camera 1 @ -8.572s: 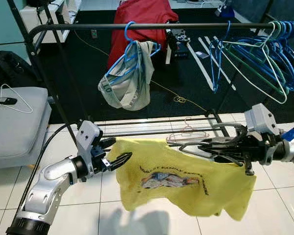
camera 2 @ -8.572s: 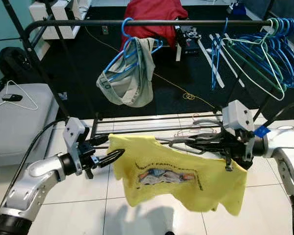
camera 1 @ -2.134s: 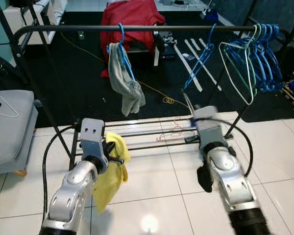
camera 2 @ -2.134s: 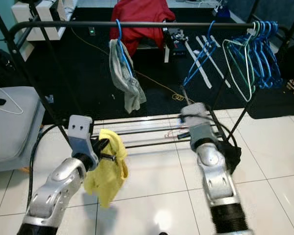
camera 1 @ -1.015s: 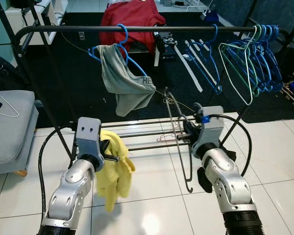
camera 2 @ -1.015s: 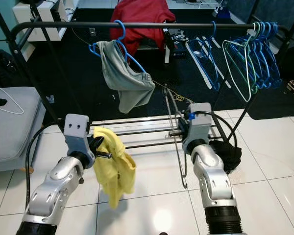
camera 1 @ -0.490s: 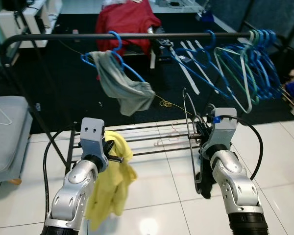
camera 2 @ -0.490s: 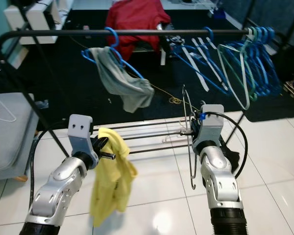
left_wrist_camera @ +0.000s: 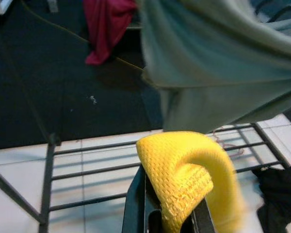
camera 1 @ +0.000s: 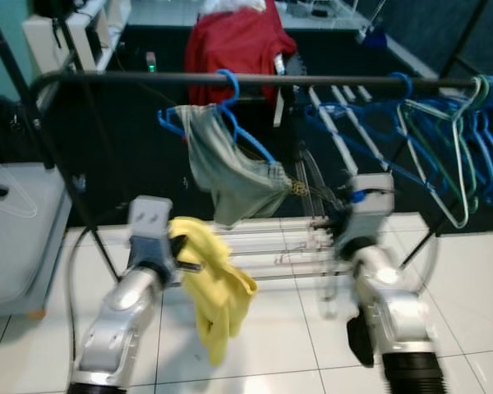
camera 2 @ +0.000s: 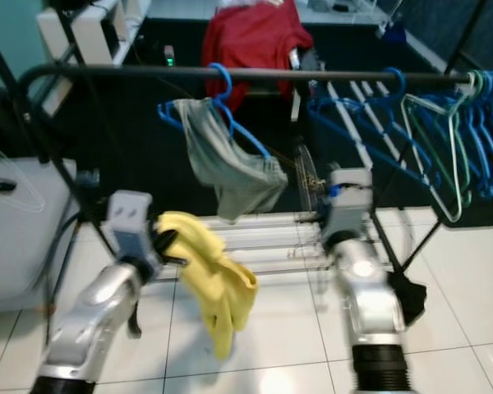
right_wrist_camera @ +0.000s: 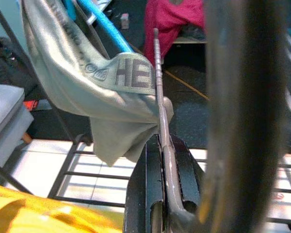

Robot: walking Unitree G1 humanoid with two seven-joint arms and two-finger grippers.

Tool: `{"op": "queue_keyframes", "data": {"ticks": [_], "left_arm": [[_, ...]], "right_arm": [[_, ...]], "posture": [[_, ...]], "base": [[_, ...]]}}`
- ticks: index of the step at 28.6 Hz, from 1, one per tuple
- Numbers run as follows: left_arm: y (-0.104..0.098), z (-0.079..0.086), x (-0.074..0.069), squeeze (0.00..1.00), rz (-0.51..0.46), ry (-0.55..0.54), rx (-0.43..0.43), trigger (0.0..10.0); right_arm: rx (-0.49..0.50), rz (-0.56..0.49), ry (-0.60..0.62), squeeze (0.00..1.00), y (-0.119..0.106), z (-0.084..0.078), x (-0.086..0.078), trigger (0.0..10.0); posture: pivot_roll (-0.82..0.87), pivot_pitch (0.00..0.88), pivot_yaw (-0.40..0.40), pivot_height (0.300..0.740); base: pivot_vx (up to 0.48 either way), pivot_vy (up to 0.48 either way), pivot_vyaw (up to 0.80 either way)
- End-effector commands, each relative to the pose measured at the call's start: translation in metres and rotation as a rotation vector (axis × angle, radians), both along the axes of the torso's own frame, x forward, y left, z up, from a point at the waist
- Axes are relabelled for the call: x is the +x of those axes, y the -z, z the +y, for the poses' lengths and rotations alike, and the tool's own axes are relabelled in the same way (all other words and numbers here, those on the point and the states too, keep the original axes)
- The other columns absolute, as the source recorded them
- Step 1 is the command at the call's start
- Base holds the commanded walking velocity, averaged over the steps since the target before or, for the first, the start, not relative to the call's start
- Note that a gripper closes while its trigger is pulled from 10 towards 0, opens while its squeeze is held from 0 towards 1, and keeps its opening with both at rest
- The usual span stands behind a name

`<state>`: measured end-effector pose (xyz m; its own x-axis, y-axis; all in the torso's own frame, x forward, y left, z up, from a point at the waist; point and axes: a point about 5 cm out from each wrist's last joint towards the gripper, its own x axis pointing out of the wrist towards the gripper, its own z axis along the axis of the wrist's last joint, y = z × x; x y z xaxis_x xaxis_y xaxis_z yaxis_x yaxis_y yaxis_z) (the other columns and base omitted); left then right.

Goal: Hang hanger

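Left to right: the left pincer (camera 1: 178, 261) is clamped on a bunched yellow shirt (camera 1: 218, 287), which hangs clear of the tiled floor (camera 1: 255, 345), presumably parked while the other arm works. A grey garment (camera 1: 230, 172) hangs on a blue hanger (camera 1: 228, 107) from the clothes rail (camera 1: 148, 80). The right pincer (right_wrist_camera: 162, 194) is closed on a grey wire hanger (right_wrist_camera: 158, 92), held upright below the rail, apparently so its hook can reach the bar. Blue hangers (camera 1: 468, 139) crowd the rail's right end.

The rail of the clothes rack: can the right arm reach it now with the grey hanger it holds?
Probably yes. The right gripper, shut on the grey hanger, is below the rail, and a bare stretch lies above it, between the grey garment and the blue hangers.
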<state>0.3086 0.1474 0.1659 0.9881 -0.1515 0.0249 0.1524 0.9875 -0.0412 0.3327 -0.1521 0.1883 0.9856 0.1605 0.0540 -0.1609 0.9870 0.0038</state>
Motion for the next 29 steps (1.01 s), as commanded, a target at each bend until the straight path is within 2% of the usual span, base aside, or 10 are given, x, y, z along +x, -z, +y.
{"op": "queue_keyframes", "data": {"ticks": [1, 18, 23, 26, 29], "left_arm": [[0.001, -0.003, -0.001, 0.00, -0.004, 0.013, -0.002, 10.0], [0.001, -0.004, -0.002, 0.00, -0.004, 0.022, 0.004, 10.0], [0.002, -0.006, -0.003, 0.00, -0.001, 0.034, 0.003, 10.0], [0.003, -0.008, -0.003, 0.00, -0.002, 0.049, 0.011, 10.0], [0.003, -0.009, -0.003, 0.00, -0.003, 0.053, 0.012, 10.0]], "right_arm": [[-0.012, 0.010, 0.030, 0.00, 0.003, -0.010, -0.002, 10.0], [-0.034, -0.022, 0.070, 0.00, -0.007, -0.020, 0.000, 10.0], [-0.083, -0.034, 0.076, 0.00, -0.013, -0.020, -0.001, 10.0], [-0.211, -0.131, 0.096, 0.00, -0.030, -0.017, -0.008, 10.0], [-0.260, -0.193, 0.101, 0.00, -0.037, -0.013, -0.015, 10.0]], "posture": [[-0.09, 0.199, -0.047, 0.740], [-0.09, 0.197, -0.047, 0.740], [-0.09, 0.196, -0.042, 0.740], [-0.09, 0.195, -0.040, 0.740], [-0.09, 0.194, -0.040, 0.740]], "base": [[0.326, 0.000, 0.00], [0.324, 0.000, 0.00], [0.057, 0.000, 0.00], [0.000, 0.000, 0.00], [0.000, 0.000, 0.00]]}}
